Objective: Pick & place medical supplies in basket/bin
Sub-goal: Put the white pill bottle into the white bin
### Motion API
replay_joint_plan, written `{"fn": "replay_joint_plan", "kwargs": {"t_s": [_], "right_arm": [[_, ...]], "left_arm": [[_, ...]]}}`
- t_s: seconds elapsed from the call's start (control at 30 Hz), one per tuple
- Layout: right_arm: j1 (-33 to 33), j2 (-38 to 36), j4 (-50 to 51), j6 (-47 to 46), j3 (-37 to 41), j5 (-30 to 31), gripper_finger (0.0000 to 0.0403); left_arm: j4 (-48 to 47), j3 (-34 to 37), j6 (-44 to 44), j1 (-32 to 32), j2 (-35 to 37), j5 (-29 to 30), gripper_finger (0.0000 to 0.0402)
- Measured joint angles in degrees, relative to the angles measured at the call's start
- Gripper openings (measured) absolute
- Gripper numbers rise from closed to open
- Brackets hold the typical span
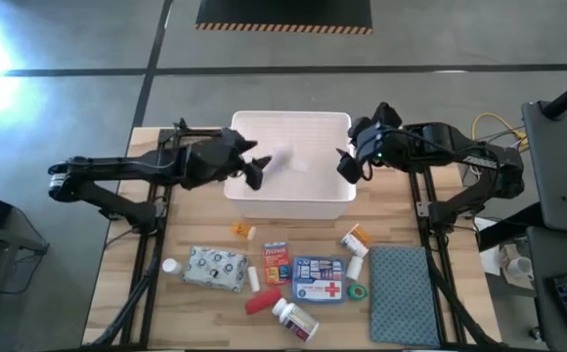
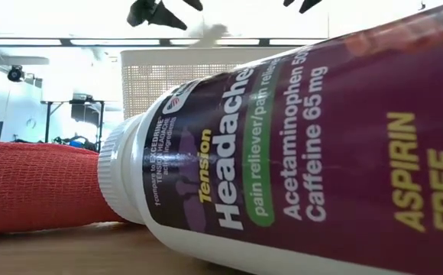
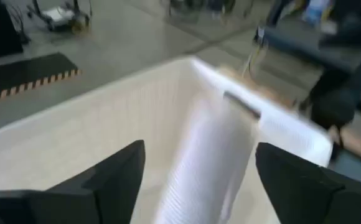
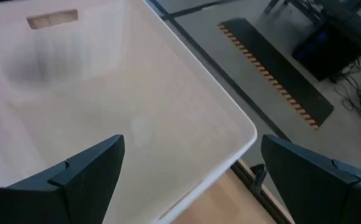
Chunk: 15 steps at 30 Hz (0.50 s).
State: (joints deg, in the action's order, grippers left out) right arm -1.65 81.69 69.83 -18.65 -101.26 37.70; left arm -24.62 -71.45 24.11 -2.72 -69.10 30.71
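Release over the bin was the step in hand, as we judged it. We saw the left pincer (image 1: 255, 168) at the left rim of the white bin (image 1: 288, 202), in the upper middle of the high view, its fingers spread apart, and in its wrist view a pale blurred item (image 3: 208, 165) showed between and beyond them, over the bin's inside. We could not tell what that item was. A faint pale shape (image 1: 285, 158) lay inside the bin in the high view, likely the same thing.

The right pincer (image 1: 348, 163) stood at the bin's right rim, its fingers wide apart and nothing between them; its wrist view showed the bin's inside and rim, and the floor beyond.

The remaining supplies lay in the lower middle of the high view, on the tabletop (image 1: 186, 225) below the bin: a grey patterned pack (image 1: 215, 267), a red-blue box (image 1: 277, 263), a blue red-cross pouch (image 1: 319, 279), a green tape roll (image 1: 358, 290), a red tube (image 1: 261, 301), orange vials (image 1: 356, 236) and a white pill bottle (image 1: 295, 317). A teal-grey cloth mat (image 1: 401, 293) lay at the lower right.

We reckoned much of the task was left. The next move called for either arm to reach toward the lower part of the frame and close on one small item, minding its close neighbours.
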Motion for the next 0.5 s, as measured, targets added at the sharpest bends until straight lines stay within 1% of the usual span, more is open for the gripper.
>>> {"fn": "replay_joint_plan", "kwargs": {"t_s": [0.1, 0.17, 0.3, 0.33, 0.4, 0.5], "right_arm": [[0.02, 0.02, 0.29, -0.31, 0.26, -0.03, 0.0368], [0.02, 0.02, 0.26, -0.29, 0.38, -0.03, 0.0368], [0.02, 0.02, 0.13, 0.68, 0.82, -0.05, 0.0368], [0.01, 0.02, 0.16, 1.05, 0.94, -0.18, 0.0368], [0.02, 0.04, 0.14, 1.51, 1.09, -0.27, 0.0368], [0.0, 0.09, 0.19, 1.98, 1.48, -0.33, 0.0368]], "left_arm": [[-11.46, -3.18, 1.49, 2.71, 1.38, 0.05, 0.0299], [-22.44, -5.9, 4.07, 5.83, 2.23, -0.51, 0.0299], [-42.88, -10.0, 8.8, 14.4, 2.3, -6.3, 0.0294], [-46.1, -10.3, 10.87, 16.77, 2.3, -8.17, 0.0293], [-49.61, -10.06, 14.86, 21.55, 2.36, -10.85, 0.0289], [-50.47, -8.24, 20.28, 28.49, 1.92, -11.86, 0.0285]]}}
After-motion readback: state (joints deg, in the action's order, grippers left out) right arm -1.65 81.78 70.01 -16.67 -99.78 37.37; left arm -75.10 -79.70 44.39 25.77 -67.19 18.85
